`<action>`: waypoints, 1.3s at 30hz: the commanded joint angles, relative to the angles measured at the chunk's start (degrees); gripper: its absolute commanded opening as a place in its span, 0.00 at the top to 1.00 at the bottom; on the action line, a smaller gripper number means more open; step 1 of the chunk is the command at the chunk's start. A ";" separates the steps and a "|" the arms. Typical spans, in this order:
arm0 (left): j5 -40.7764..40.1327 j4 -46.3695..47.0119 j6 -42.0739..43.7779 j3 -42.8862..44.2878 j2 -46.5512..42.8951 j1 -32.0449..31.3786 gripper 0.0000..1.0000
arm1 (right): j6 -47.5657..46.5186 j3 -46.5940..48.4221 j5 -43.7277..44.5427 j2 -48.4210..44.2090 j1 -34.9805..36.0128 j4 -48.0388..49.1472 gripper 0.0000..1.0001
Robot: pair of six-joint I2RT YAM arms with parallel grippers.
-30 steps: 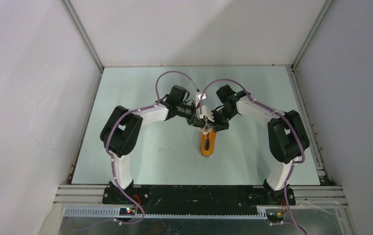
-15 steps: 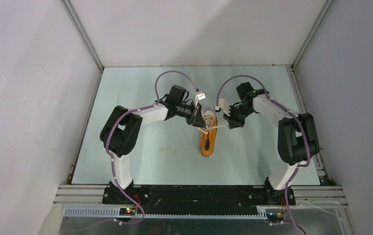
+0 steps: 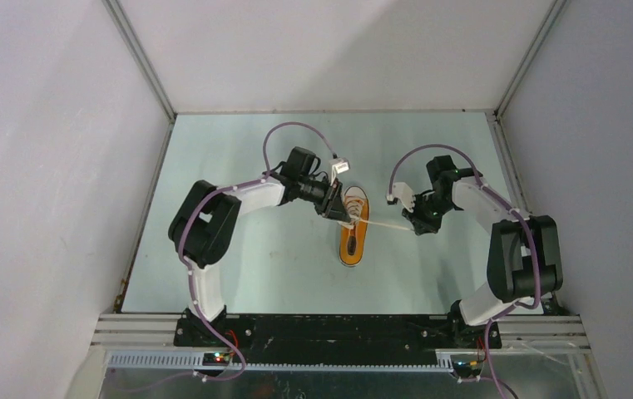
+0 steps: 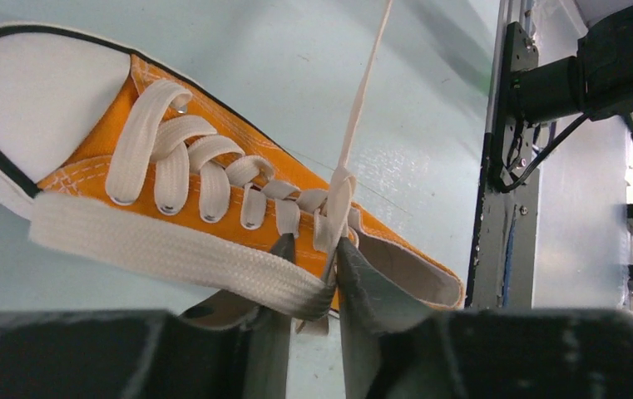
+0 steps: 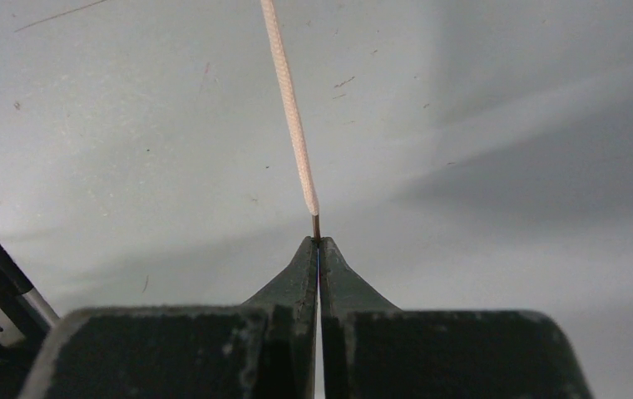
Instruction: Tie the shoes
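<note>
- Black fingers of my right gripper [image 5: 318, 241] are pressed fully together on the very tip of a thin white lace strand [image 5: 289, 108]. It's basically just the aglet, with no spare length behind the pinch.
- That strand runs taut from there back to the lacing, and the right gripper sits well out to the right of the shoe.
- My left gripper [image 4: 314, 258] is right at the top eyelets, jaws nearly together with a flat white lace band [image 4: 155, 249] caught between them. It reads as a pinch to me, though a sliver of gap shows.
- The small orange canvas sneaker with the white rubber toe cap [image 4: 80, 162] lies sole-down on the pale green tabletop [image 3: 238, 249], roughly midway between my arms, toe pointing away from the bases.
- My guess at the stage: making the bow. One bow loop is held in my left gripper.
- Main worry: the grip on that tip is so shallow that any more pull could pop the strand out and drop the tension.
- The shoe also looks light and nothing pins it, so a sideways pull could drag or tip it rightward instead of tightening anything.
- And if the left pinch is looser than it looks, the band slides through and the loop goes loose.
</note>
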 commanded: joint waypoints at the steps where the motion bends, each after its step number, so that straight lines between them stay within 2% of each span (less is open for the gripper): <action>1: -1.51 -2.62 4.24 -0.13 -5.59 0.17 0.62 | 1.66 -0.37 0.05 -3.59 0.77 -0.67 1.00; 4: -3.48 -6.85 7.94 -0.17 -7.98 0.63 0.51 | 2.32 -0.26 -0.15 -4.19 2.79 -0.92 1.00; 6: -4.68 -9.45 10.20 -0.42 -9.91 1.60 0.48 | 3.00 -0.33 -0.22 -4.20 4.07 -0.85 1.00; 9: -4.78 -12.60 12.24 -0.63 -12.01 3.29 0.52 | 4.12 -0.39 -0.39 -3.71 4.85 0.16 1.00; 12: -4.66 -13.99 12.18 -0.49 -12.44 4.95 0.62 | 4.59 -0.30 0.16 -3.45 4.57 1.39 1.00; 14: -6.81 -13.49 10.42 -0.74 -12.39 5.50 0.65 | 4.52 -0.31 0.52 -3.50 4.15 1.59 1.00; 15: -7.59 -12.12 8.56 -0.95 -12.38 5.62 0.64 | 4.49 -0.33 0.54 -3.59 4.02 1.51 1.00; 17: -10.53 -9.31 3.68 -1.44 -11.98 5.74 0.57 | 4.51 -0.35 0.56 -3.65 3.79 1.16 1.00; 18: -13.08 -8.07 0.84 -1.69 -11.33 5.80 0.50 | 4.54 -0.38 0.49 -3.74 3.77 1.08 1.00; 19: -14.50 -6.43 -5.29 -1.65 -10.88 5.81 0.43 | 4.59 -0.36 0.40 -3.80 3.74 0.97 1.00; 21: -15.56 -3.99 -13.43 -1.61 -9.28 5.71 0.37 | 4.63 -0.34 0.35 -3.81 3.89 0.89 1.00; 24: -12.61 -0.63 -18.96 -2.13 -7.40 5.31 0.33 | 4.53 -0.29 0.70 -3.57 4.15 1.10 1.00; 27: -13.29 -2.53 -20.15 -0.78 -5.36 4.88 0.32 | 4.41 -0.32 1.00 -3.40 4.46 1.39 1.00; 28: -13.44 -3.27 -20.55 -0.25 -4.31 4.87 0.34 | 4.38 -0.31 1.04 -3.37 4.66 1.46 1.00; 30: -12.21 -3.75 -20.69 0.29 -2.98 4.86 0.47 | 4.37 -0.27 1.29 -3.41 4.88 1.42 1.00; 31: -11.92 -3.80 -20.66 0.34 -2.79 4.86 0.61 | 4.37 -0.30 1.43 -3.42 4.92 1.43 1.00; 33: -13.96 -4.74 -19.63 0.21 -3.36 4.98 0.78 | 4.48 -0.27 2.10 -3.45 4.67 1.48 1.00; 37: -19.37 -8.80 -16.23 -1.18 -9.71 5.99 0.96 | 5.72 -0.33 1.99 -4.91 1.55 1.07 1.00; 39: -22.64 -11.38 -13.50 -2.45 -12.91 6.45 0.99 | 6.22 -0.34 1.88 -5.74 -0.54 0.40 1.00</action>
